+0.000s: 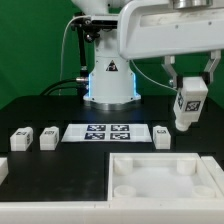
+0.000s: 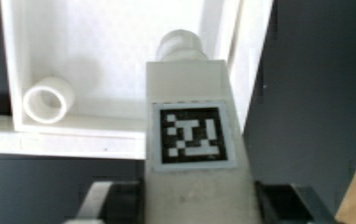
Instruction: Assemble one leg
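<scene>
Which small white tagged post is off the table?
The white plastic rectangular post clamped in the gripper; the three others rest on the black table.

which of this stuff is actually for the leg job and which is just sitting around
In the job:
- the held leg, clamped in the gripper
- probably the white tray part, which the held leg hangs above

Lying about:
- spare leg one
- spare leg two
- spare leg three
- the marker board
</scene>
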Robot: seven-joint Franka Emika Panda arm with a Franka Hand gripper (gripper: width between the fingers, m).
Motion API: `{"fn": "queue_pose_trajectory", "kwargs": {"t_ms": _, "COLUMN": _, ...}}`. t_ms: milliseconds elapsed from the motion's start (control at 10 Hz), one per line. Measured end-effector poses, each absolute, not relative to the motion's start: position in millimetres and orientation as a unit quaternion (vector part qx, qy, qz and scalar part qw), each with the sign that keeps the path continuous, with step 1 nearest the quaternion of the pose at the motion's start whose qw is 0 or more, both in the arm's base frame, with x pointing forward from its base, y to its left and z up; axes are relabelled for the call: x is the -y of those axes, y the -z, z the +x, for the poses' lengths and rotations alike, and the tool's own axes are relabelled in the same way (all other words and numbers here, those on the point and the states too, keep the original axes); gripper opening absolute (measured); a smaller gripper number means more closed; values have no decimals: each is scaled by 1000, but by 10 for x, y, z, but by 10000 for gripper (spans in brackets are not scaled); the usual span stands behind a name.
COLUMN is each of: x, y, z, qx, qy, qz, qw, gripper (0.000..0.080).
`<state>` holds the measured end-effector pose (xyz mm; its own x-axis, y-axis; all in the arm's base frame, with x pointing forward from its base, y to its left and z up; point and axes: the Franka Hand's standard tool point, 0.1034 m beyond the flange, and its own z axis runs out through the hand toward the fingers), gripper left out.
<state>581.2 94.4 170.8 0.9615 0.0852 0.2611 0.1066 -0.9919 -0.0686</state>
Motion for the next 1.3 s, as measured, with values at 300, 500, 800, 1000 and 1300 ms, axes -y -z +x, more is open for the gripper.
{"fn": "queue_pose_trajectory", "kwargs": {"t_ms": 300, "x": -919, "y": -1676, "z": 5794, "qx": 45, "qy": 230, "qz": -971, "qw": 42, "gripper": 291}}
{"fn": "queue_pose_trajectory", "kwargs": {"t_ms": 500, "x": -920, "y": -1654, "z": 5786, "qx": 45, "qy": 223, "qz": -973, "qw": 42, "gripper": 291}}
{"fn": "queue_pose_trajectory", "kwargs": {"t_ms": 800, "x": -988, "y": -1405, "z": 6063, "qx": 42, "qy": 249, "qz": -966, "qw": 49, "gripper": 291}}
{"fn": "queue_pose_trajectory", "kwargs": {"t_ms": 1000, "x": -1051, "y": -1297, "z": 6201, "qx": 39, "qy": 253, "qz": -965, "qw": 54, "gripper": 291}}
{"fn": "queue_pose_trajectory", "kwargs": {"t_ms": 1300, "x": -1095, "y": -1172, "z": 6232, "qx": 36, "qy": 251, "qz": -966, "qw": 57, "gripper": 292}}
